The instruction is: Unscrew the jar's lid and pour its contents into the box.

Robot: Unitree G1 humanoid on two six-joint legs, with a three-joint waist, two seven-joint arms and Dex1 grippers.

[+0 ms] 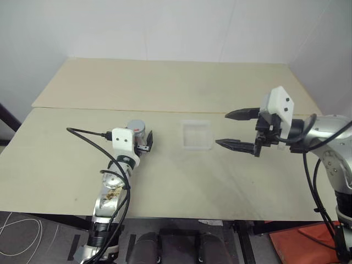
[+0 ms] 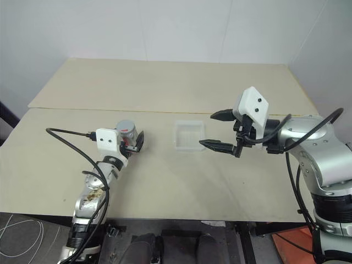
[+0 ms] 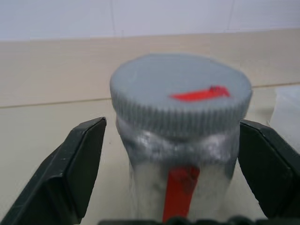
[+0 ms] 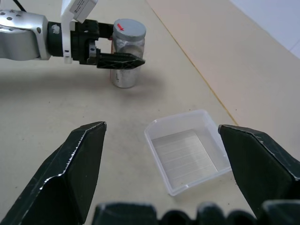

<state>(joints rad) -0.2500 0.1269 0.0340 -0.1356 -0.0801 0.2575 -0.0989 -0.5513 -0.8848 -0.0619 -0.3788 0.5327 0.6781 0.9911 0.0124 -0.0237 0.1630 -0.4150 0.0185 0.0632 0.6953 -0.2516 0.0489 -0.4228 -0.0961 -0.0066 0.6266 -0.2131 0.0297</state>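
Head views look down; wrist views sit close, sharing the jar point(image 3: 180, 140).

The left gripper point(image 1: 144, 141) reaches forward at table level, its fingers point(image 3: 77, 161) spread with a small gap on each side of the jar point(image 3: 180, 140). The right gripper point(image 1: 237, 129) hangs raised, pointing inward, jaws wide apart.

This looks like a robot test lab. A plain pale table point(image 1: 165, 181) stands against bare white walls point(image 1: 165, 27), with nothing homely about. Loose cables point(image 1: 16, 231) trail on the dark floor point(image 1: 49, 242) beneath.
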